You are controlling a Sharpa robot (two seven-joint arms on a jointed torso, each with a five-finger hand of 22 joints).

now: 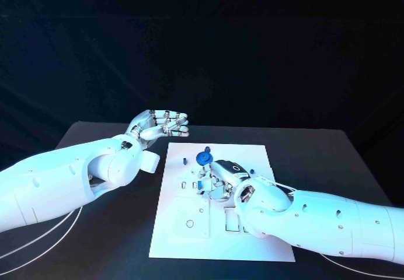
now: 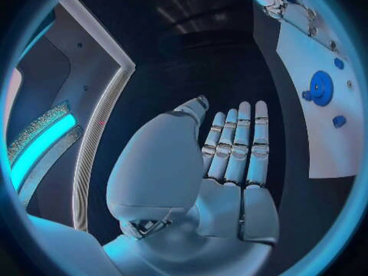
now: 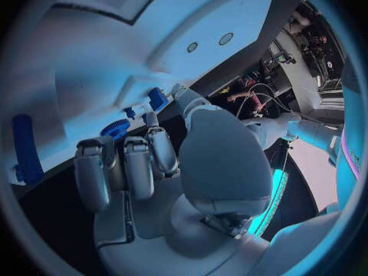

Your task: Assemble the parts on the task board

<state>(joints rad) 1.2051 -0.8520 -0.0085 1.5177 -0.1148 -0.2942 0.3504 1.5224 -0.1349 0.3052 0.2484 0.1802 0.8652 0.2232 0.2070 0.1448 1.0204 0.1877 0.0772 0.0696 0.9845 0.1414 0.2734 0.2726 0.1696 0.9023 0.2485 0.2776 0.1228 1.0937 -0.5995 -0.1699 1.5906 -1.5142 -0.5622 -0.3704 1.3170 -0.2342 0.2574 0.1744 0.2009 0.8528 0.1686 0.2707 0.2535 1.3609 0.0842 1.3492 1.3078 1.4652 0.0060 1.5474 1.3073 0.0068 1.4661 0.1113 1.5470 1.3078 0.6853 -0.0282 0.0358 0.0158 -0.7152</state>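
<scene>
The board [image 1: 220, 233] lies flat in the middle of my black surface [image 1: 93, 233], a white plate with small slots and cutouts in it. Toward its far end a round blue gear [image 1: 203, 158] sits on it, toothed at the rim with a paler hub; in my left wrist view the same gear [image 2: 321, 88] shows with smaller blue parts [image 2: 339, 122] near it on the board. My right hand [image 1: 226, 174] is down over the board just beside the gear, my fingers [image 3: 130, 165] curled in together; I cannot tell whether they pinch anything, since my own palm hides what lies under them. In my right wrist view a blue part [image 3: 157, 98] stands just past my fingertips, the gear [image 3: 116, 129] shows behind them, and a long blue piece [image 3: 27, 147] stands further along the board. My left hand [image 1: 160, 124] is raised off the board beyond its far left corner, holding nothing, its fingers [image 2: 241, 141] held side by side.
</scene>
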